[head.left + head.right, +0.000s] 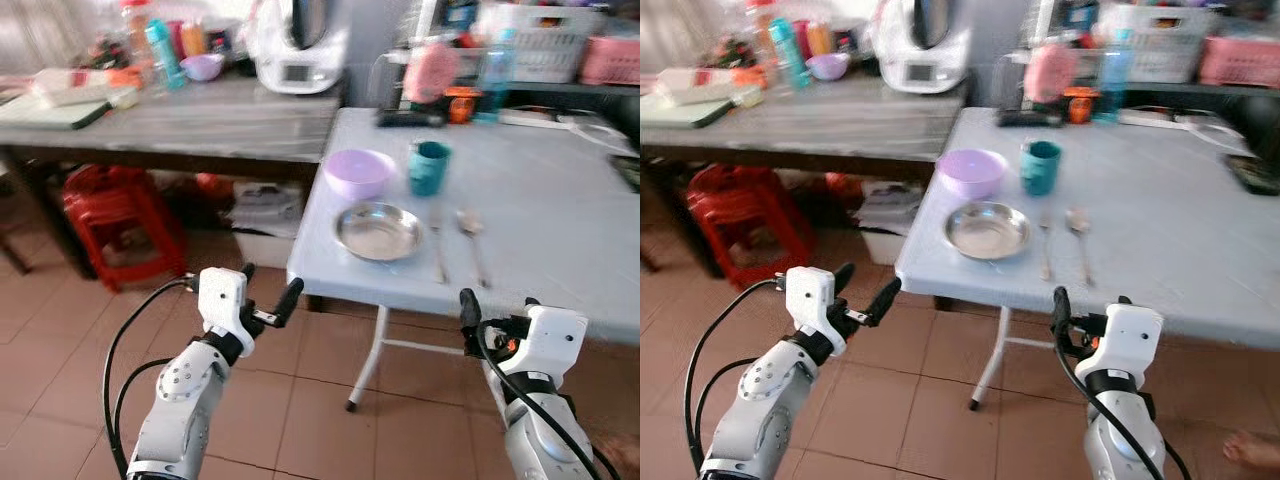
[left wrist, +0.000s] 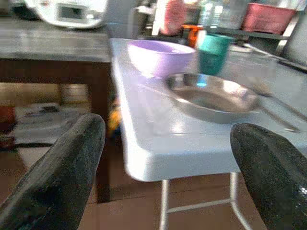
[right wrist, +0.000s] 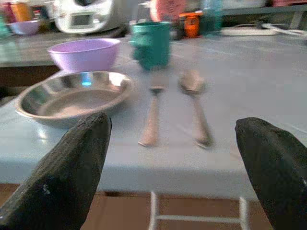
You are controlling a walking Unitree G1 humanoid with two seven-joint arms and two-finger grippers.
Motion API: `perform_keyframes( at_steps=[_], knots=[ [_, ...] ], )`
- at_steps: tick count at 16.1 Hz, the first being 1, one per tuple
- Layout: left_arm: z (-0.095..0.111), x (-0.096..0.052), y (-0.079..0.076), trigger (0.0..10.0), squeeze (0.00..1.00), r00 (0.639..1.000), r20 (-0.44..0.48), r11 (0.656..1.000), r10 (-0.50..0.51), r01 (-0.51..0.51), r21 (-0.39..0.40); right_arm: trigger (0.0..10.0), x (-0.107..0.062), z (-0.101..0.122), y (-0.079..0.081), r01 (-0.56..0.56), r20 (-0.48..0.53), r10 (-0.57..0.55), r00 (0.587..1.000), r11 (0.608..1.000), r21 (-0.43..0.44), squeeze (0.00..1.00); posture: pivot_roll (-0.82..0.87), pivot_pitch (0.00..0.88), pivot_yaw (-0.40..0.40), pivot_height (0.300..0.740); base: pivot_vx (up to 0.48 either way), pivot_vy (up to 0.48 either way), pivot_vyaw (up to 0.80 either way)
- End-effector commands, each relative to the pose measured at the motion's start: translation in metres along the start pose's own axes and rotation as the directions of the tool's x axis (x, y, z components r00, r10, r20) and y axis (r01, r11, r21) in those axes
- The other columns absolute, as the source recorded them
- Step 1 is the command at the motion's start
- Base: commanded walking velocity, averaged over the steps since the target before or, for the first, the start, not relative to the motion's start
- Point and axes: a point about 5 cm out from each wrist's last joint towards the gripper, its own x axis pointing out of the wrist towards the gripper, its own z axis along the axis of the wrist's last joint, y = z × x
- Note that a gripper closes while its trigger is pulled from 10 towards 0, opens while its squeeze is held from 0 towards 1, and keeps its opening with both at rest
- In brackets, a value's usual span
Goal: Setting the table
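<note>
Both grippers, left (image 1: 268, 290) and right (image 1: 497, 312), are hovering wide-jawed before a round steel plate (image 1: 378, 231) sitting on the pale blue folding table (image 1: 560, 215).

A steel plate (image 1: 378, 231) sits near the pale worktop's (image 1: 560, 230) edge, a lilac bowl (image 1: 358, 172) and teal cup (image 1: 428, 167) behind it, fork (image 1: 439, 245) and spoon (image 1: 472, 238) alongside.

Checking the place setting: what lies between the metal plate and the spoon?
A fork lies between the metal plate and the spoon, parallel to the spoon and apart from both, as the right wrist view shows.
</note>
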Motion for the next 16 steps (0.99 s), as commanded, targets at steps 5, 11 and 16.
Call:
perform_keyframes(
  at_steps=[5,11,16],
  knots=[
    [0.0011,-0.0024,0.0022,10.0,0.00,1.000,0.002,1.000,0.015,-0.015,-0.003,10.0,0.0032,0.0022,0.0058,-0.032,0.008,0.032,0.999,0.999,-0.015,0.00,0.00,0.000,0.031,0.740,0.333,0.000,0.00],
    [-0.0003,-0.0020,0.0026,10.0,0.00,1.000,-0.009,1.000,0.018,-0.018,0.007,10.0,0.0027,0.0020,0.0049,-0.029,0.005,0.029,1.000,0.999,-0.021,0.00,-0.01,0.000,0.033,0.740,0.310,0.000,0.00],
    [-0.0018,-0.0033,0.0025,10.0,0.00,1.000,-0.017,1.000,0.019,-0.019,0.009,10.0,0.0021,0.0012,0.0051,-0.034,0.001,0.034,0.999,0.999,-0.021,0.00,-0.01,0.000,0.029,0.740,0.302,0.000,0.00]
  ],
)
